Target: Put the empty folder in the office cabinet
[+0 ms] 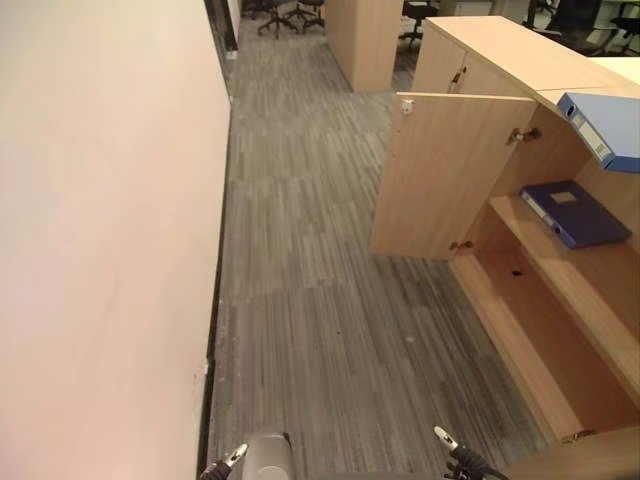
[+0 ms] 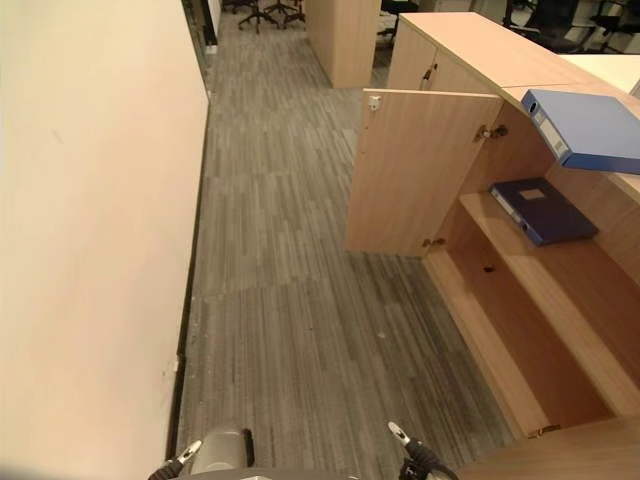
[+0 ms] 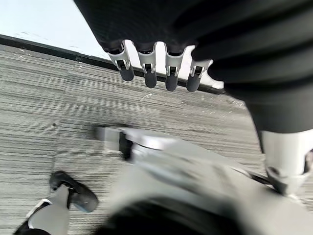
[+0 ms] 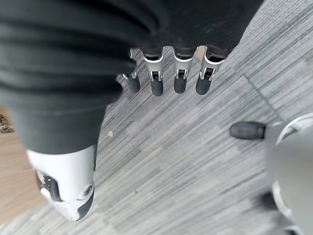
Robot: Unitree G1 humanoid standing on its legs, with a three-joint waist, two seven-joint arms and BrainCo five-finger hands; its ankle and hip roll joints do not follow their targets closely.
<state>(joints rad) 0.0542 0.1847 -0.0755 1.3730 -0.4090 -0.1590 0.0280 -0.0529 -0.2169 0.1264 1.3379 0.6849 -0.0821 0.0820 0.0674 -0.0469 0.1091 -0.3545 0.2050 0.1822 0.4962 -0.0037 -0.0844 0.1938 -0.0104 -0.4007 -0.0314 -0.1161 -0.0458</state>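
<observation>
A light blue folder [image 1: 605, 128] lies on top of the wooden office cabinet [image 1: 520, 60] at the right. Below it, a dark blue folder [image 1: 575, 212] lies flat on the upper shelf inside. The cabinet door [image 1: 450, 175] stands swung wide open, and the lower shelf [image 1: 540, 330] is bare. My left hand [image 3: 149, 73] hangs over the grey carpet with relaxed fingers and holds nothing. My right hand [image 4: 180, 78] hangs the same way, open, over the carpet and away from the cabinet.
A white wall [image 1: 100, 250] runs along the left. Grey striped carpet [image 1: 300, 300] forms a corridor between wall and cabinet. Another wooden unit [image 1: 365, 40] and office chairs [image 1: 290, 15] stand at the far end.
</observation>
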